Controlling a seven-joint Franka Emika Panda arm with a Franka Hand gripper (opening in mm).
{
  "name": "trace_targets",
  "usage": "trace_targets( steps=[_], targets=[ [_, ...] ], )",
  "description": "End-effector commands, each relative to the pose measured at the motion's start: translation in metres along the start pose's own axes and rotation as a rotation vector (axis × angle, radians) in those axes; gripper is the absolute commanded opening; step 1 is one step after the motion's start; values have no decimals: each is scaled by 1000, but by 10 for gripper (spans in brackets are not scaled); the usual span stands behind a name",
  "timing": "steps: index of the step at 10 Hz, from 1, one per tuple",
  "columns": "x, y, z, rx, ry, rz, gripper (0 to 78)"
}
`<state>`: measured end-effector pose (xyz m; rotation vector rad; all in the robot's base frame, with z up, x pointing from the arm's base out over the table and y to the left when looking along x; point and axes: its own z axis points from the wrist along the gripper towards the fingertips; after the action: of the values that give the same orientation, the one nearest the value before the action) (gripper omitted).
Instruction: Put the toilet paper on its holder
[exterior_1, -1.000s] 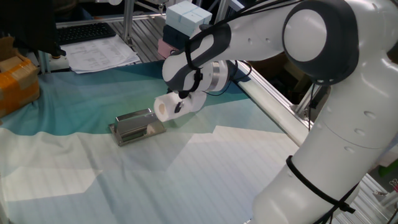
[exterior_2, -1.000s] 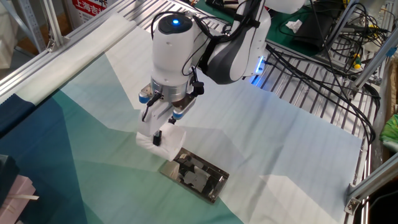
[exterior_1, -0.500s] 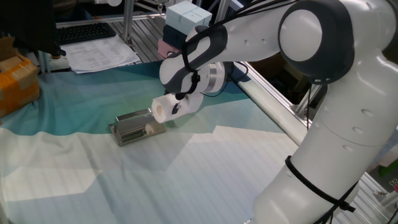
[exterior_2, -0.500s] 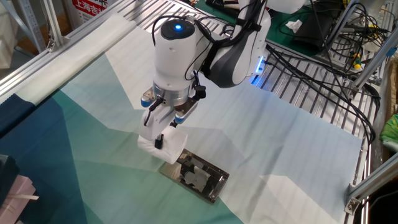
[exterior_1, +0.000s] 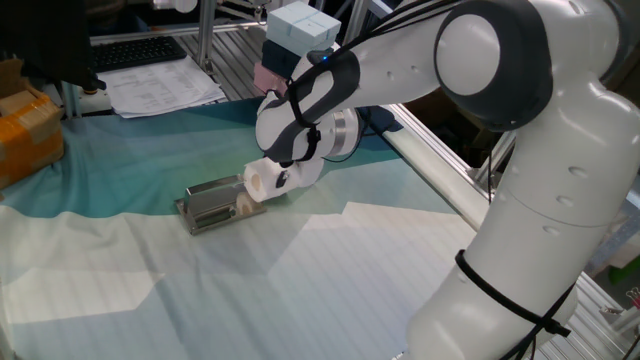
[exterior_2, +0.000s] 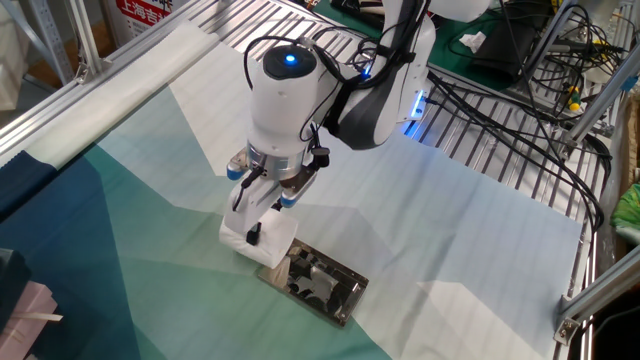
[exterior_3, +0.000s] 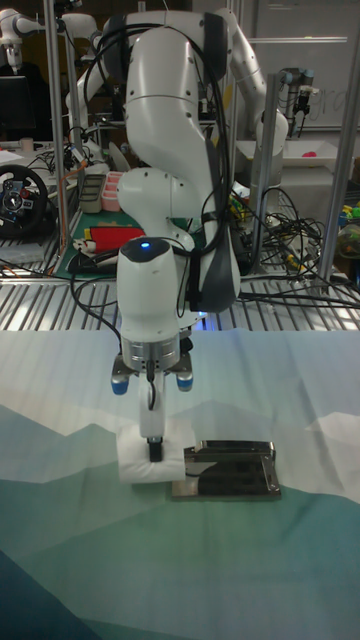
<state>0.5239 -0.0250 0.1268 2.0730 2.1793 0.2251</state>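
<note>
My gripper (exterior_1: 283, 177) (exterior_2: 257, 233) (exterior_3: 152, 450) is shut on the white toilet paper (exterior_1: 262, 179) (exterior_2: 262, 243) (exterior_3: 152, 463), held sideways just above the cloth. The roll's hollow end faces the silver-grey holder (exterior_1: 214, 202) (exterior_2: 318, 283) (exterior_3: 228, 470), which lies flat on the cloth. The roll sits right against the holder's shiny end (exterior_1: 242, 207); whether the bar has entered the core I cannot tell. One dark finger (exterior_2: 254, 234) runs down the roll's side.
The table is draped in a green, teal and white cloth (exterior_1: 300, 280). Papers (exterior_1: 160, 85) and a keyboard lie at the back, an orange package (exterior_1: 25, 135) at the left edge. A white box (exterior_1: 300, 25) sits behind the arm. Cables cover the metal slats (exterior_2: 500, 130).
The gripper has carried the roll lower and closer to the holder, from a small gap to resting against its shiny end.
</note>
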Motion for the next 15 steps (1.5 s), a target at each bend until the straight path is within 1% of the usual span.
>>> trace_targets(
  steps=[1, 2, 3, 4, 5, 6, 7, 12, 15],
  targets=[
    [-1, 2, -1, -4, 53, -33, 13],
    [-1, 2, -1, -3, 47, -31, 13],
    [-1, 2, -1, 0, -4, -8, 13],
    [-1, 2, -1, -4, -9, -3, 13],
    [-1, 2, -1, -4, -7, -9, 13],
    [-1, 2, -1, -7, 2, -18, 13],
    [-1, 2, -1, -7, 2, -25, 13],
    [0, 2, -1, -9, 11, -8, 13],
    [2, 1, -2, -13, 0, -4, 13]
  ],
)
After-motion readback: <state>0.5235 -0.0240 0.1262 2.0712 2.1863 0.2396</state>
